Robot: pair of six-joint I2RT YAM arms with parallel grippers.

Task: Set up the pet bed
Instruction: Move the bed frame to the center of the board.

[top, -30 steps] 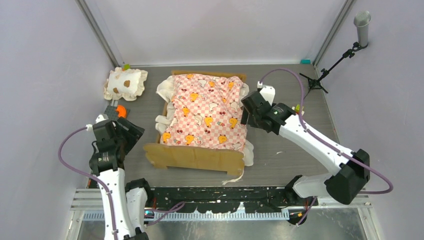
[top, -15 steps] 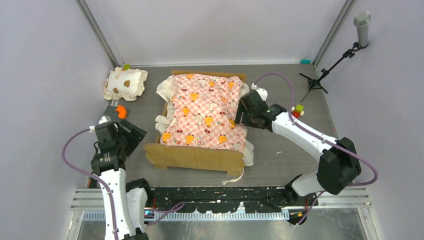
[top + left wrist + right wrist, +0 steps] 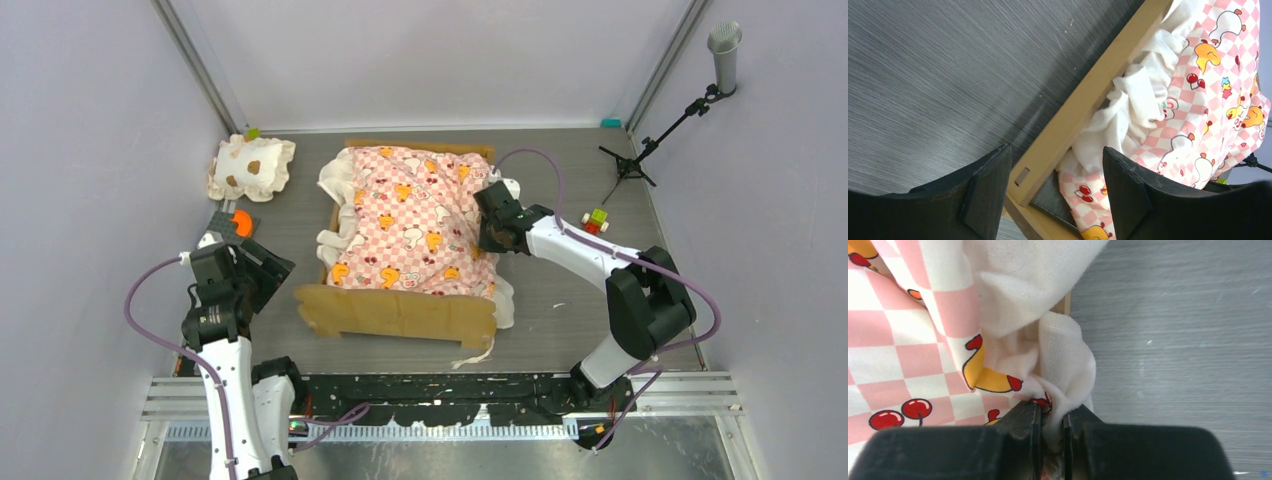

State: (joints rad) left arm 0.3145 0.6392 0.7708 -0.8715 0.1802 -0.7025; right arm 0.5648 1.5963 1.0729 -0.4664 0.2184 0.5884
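Grey brushed table (image 3: 560, 310) boxed in by pale lilac walls, seen from above. Found the pet bed (image 3: 395, 312) near the middle of it, wavy headboard toward the arms, long sides running off toward the back wall. Found the mattress (image 3: 410, 220) already inside the frame, pink checks and orange animals up, but rumpled rather than flat. Saw cream ruffle (image 3: 1068, 370) bunched over the left rail and hanging past the near right corner, a thin tail trailing onto the table.

Caught the right gripper (image 3: 1052, 415) at the bed's right edge, fingers clenched on a fold of the mattress, ruffle and a scrap of checked cloth pinched between them, wooden rail just behind. Caught the left gripper (image 3: 1055, 155) off the bed's left side near the headboard end, fingers spread wide with nothing between them, apart from the frame, left rail and bunched ruffle below in its own camera.

Noted the spotted pillow (image 3: 252, 168) well apart in the far left corner, not on the bed.

Judged the job roughly halfway: mattress in, yet not seated. Left to do, by the look of it: pull the right edge straight, even out the ruffle on both sides, flatten the top, and likely bring the pillow over.
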